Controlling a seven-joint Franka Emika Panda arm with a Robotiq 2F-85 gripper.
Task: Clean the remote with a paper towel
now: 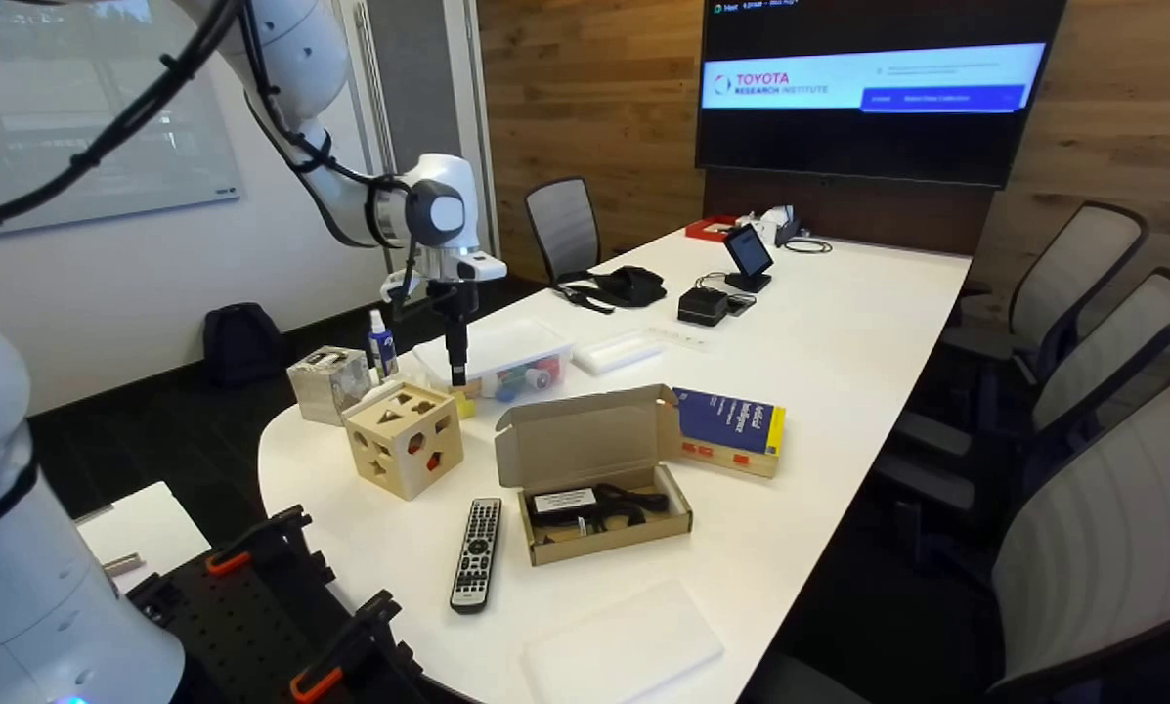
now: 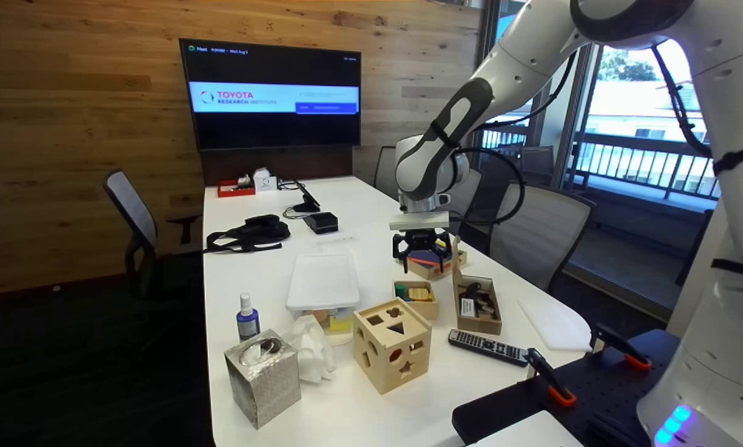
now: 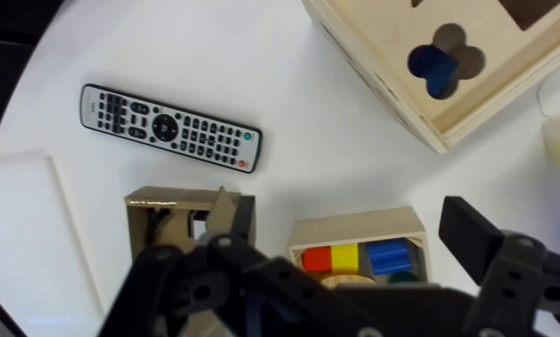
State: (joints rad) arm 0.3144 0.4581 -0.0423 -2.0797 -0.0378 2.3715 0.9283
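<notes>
Your black two-fingered gripper (image 2: 423, 269) hangs over a white table (image 1: 819, 352), wood-plank wall (image 1: 585, 98) at the far end, jaws wide apart, nothing between them, and the slim grey-and-black remote (image 3: 170, 128) lies flat just beside the open brown cardboard box (image 1: 609, 540)! In an exterior view you get the crumpled white paper towel (image 2: 312, 351) by the pale wooden cube (image 2: 386, 345); the wrist view adds red and blue blocks (image 3: 389, 256)

One remote (image 3: 170, 128), one paper towel (image 2: 314, 354), one wooden cube (image 2: 383, 345), one tissue box (image 2: 264, 380), one spray bottle (image 2: 247, 324), one cardboard box (image 1: 589, 445), two orange-marked clamps (image 2: 561, 397) (image 2: 637, 362).
</notes>
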